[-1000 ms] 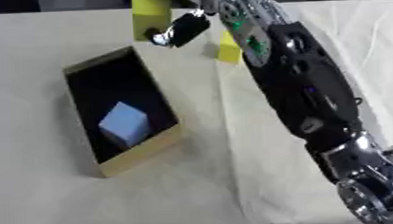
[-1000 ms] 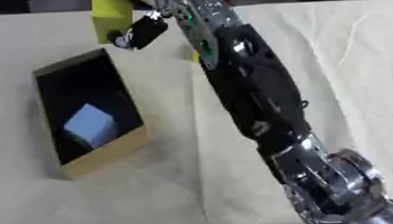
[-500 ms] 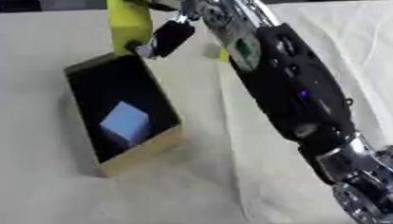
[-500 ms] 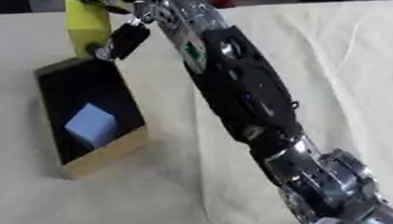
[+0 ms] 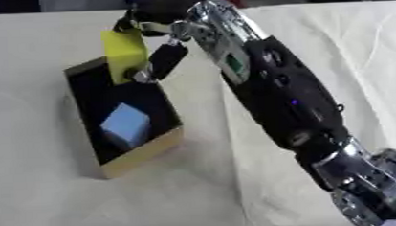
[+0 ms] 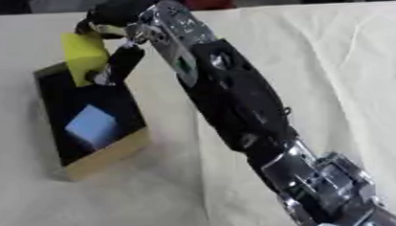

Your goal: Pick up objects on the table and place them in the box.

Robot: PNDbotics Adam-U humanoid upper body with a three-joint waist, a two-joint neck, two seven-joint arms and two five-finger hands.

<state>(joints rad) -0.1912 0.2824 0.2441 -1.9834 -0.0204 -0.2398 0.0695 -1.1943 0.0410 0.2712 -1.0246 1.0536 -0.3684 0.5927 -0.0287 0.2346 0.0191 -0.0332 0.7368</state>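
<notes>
My right arm stretches from the lower right across the table to the upper left. Its hand is shut on a yellow block, which hangs over the far end of the open box. The box has tan walls and a dark inside, and lies on the left of the table. A light blue cube rests inside it, toward the near end. One dark finger lies along the yellow block's right side. My left hand shows in no view.
A cream cloth covers the table, with bare room to the right of the arm and in front of the box. Dark and red shapes sit along the far edge.
My right hand has carried the yellow block leftward and nearer, from beyond the box's far corner to above its far end. The blue cube has stayed in place.
</notes>
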